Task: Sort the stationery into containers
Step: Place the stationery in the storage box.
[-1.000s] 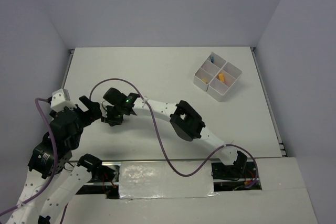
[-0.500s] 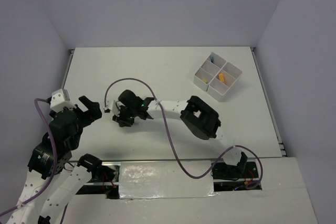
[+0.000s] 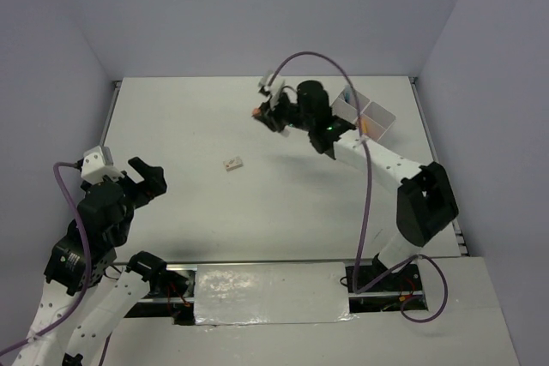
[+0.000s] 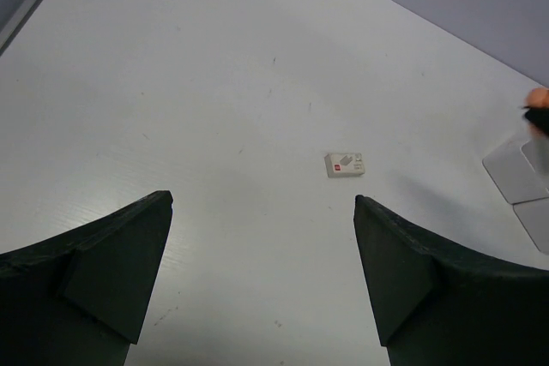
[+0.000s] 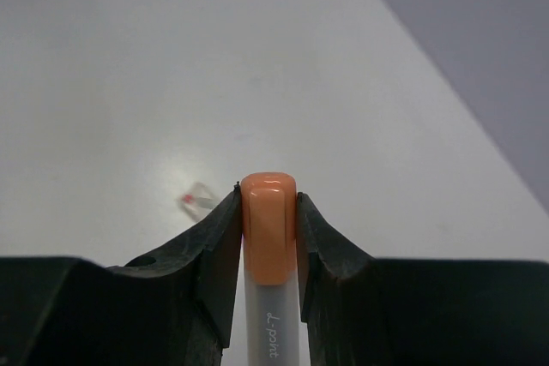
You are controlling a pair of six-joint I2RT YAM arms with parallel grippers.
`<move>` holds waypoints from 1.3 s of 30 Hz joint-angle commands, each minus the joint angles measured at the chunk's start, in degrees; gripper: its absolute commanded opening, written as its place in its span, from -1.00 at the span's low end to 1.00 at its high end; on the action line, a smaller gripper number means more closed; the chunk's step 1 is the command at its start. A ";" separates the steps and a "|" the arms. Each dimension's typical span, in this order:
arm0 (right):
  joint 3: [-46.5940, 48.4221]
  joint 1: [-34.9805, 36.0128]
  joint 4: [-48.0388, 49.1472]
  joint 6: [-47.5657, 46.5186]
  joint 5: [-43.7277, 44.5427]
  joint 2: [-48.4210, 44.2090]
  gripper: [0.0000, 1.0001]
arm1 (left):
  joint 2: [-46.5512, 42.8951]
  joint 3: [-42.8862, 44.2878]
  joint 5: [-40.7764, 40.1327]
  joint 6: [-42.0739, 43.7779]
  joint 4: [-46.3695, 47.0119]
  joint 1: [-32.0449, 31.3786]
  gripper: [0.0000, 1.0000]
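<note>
Your right pincer (image 3: 266, 114) is up over the far side of the counter (image 3: 171, 117). It is closed on an orange-capped marker (image 5: 268, 227). The cap is squeezed between the two fingers, and the white barrel runs back toward the wrist. The marker is held in the air, just to the left of the white four-compartment box (image 3: 382, 119). Part of that box is hidden behind the arm.

Your left pincer (image 4: 263, 203) hovers at the near left with its jaws spread fully wide, holding nothing.

A small white eraser (image 4: 345, 164) with a red mark lies flat on the counter between the two arms. It is well apart from both pincers and from the box.
</note>
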 commanded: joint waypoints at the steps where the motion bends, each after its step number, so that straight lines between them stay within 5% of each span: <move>1: -2.57 -7.24 -0.97 -6.76 4.93 -4.38 -1.00 | -0.50 -0.75 2.05 2.07 3.16 0.38 0.99; 8: -7.65 -23.23 3.49 -1.70 7.78 -8.33 -1.00 | 0.02 -0.93 3.12 2.60 3.69 0.11 0.99; 12: -17.92 -26.58 18.21 1.57 13.84 -12.20 -1.00 | 0.46 -1.02 4.26 2.95 4.22 0.02 0.99; 18: -28.93 -34.15 31.27 2.01 5.68 -15.11 -1.00 | 1.78 -1.11 5.31 3.39 4.57 -0.59 0.99; 39: -19.71 -45.76 20.47 -2.65 -14.37 -5.53 -0.85 | 3.36 -1.37 6.81 3.92 5.19 -0.59 0.99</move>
